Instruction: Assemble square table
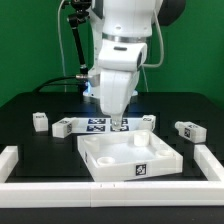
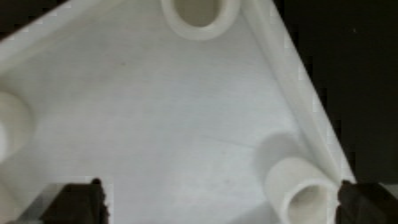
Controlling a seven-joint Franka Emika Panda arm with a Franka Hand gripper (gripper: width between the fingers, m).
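- Gripper (image 1: 118, 123) hangs over the far rim of the top (image 1: 130, 158), fingers (image 2: 75, 200) spread apart and holding nothing
- Top sits mid-table, directly under the hand and reaching from it toward the exterior camera; being square, it has no long axis to line up with
- Wrist view puts one finger over the top's floor and the other over the rim (image 2: 304, 110), which runs crosswise to their closing line; the hand must shift sideways before dropping to pinch it
- Top holds nothing loose; the round sockets (image 2: 201, 15) at its corners are empty
- Legs (image 1: 40, 122) lie outside it, on the table at both sides
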